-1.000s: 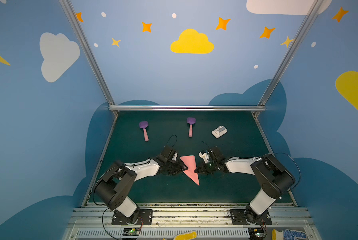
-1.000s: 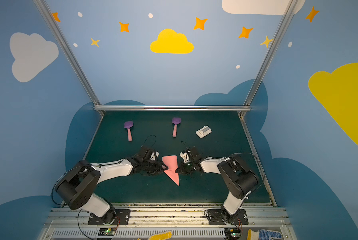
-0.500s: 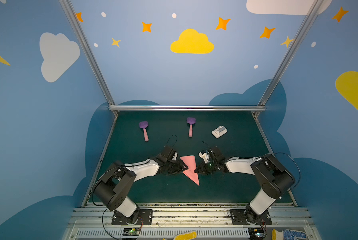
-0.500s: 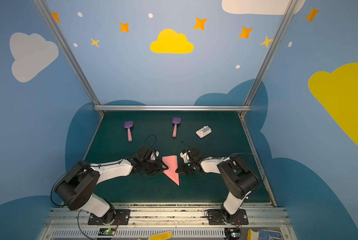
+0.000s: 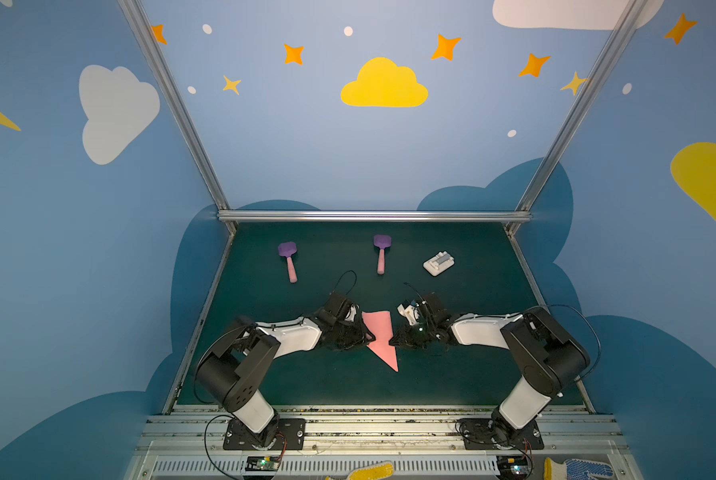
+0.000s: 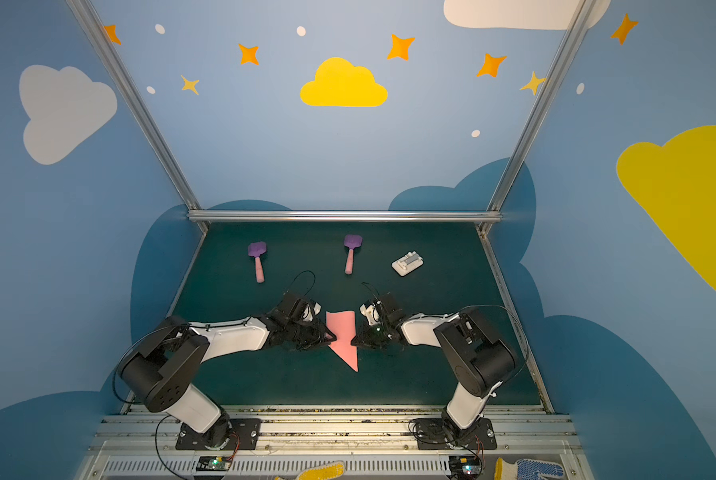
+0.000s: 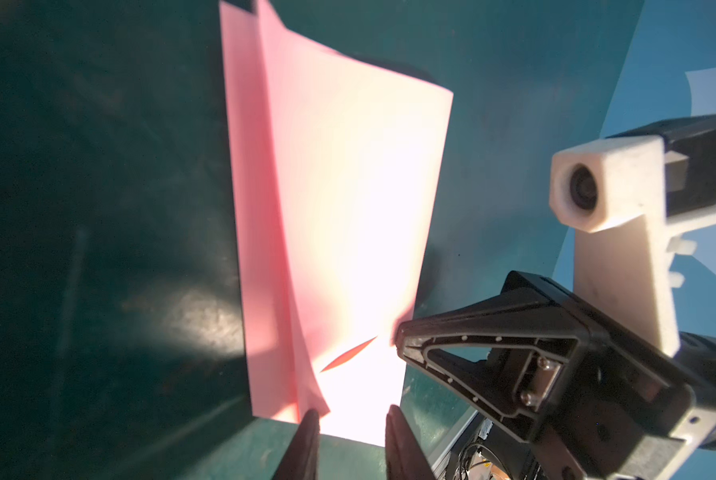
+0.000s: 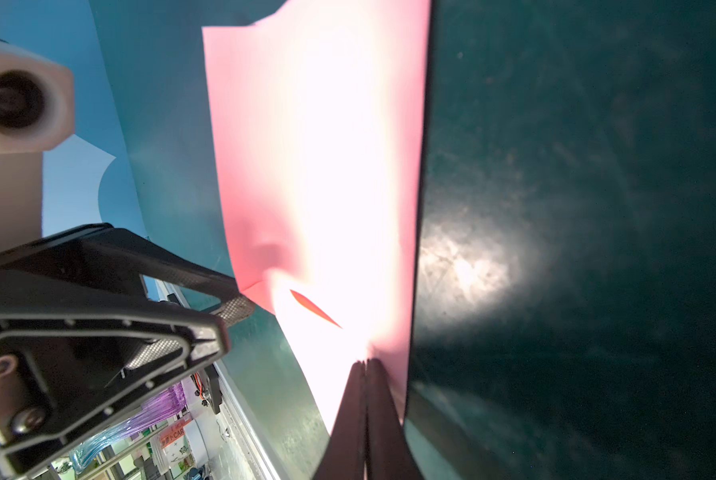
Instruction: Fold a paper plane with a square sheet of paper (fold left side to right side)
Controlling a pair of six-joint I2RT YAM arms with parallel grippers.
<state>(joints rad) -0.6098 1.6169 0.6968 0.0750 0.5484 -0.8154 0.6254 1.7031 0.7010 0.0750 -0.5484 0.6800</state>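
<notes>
Paper: the paper sheet (image 5: 379, 336) (image 6: 341, 336) is lying at ctr of the worktop (image 5: 306, 386), btwn the two claws. It is folded to an arrow shape, w/ the wide blunt end pointing at the back wall and the sharp tip pointing at the front edge.

Paper edges: in the left wrist view one layer of the sheet (image 7: 339, 208) is lifting along a long crease; the rest is lying flat. The right long edge is sitting straight on the green (image 8: 318, 166).

Left claw: the left claw (image 5: 365, 338) (image 7: 352, 411) is standing slightly spread at the sheet's left edge. The paper's rim is showing in the gap, and the gap is looking wider than the paper.

Right claw: the right claw (image 5: 392, 341) (image 8: 364, 365) is pressed together, tip resting on the sheet's right edge. Can't tell if a layer is caught.

Open room, front: bare worktop is running from the paper tip to the front edge.

Open room, back: a bare strip is lying behind the blunt end. Beyond it, well apart from the sheet, the spatulas (image 5: 288, 262) (image 5: 381, 254) and a white block (image 5: 439, 263) are sitting.

Open room, sides: both arms are lying low across the space either side of the sheet.
</notes>
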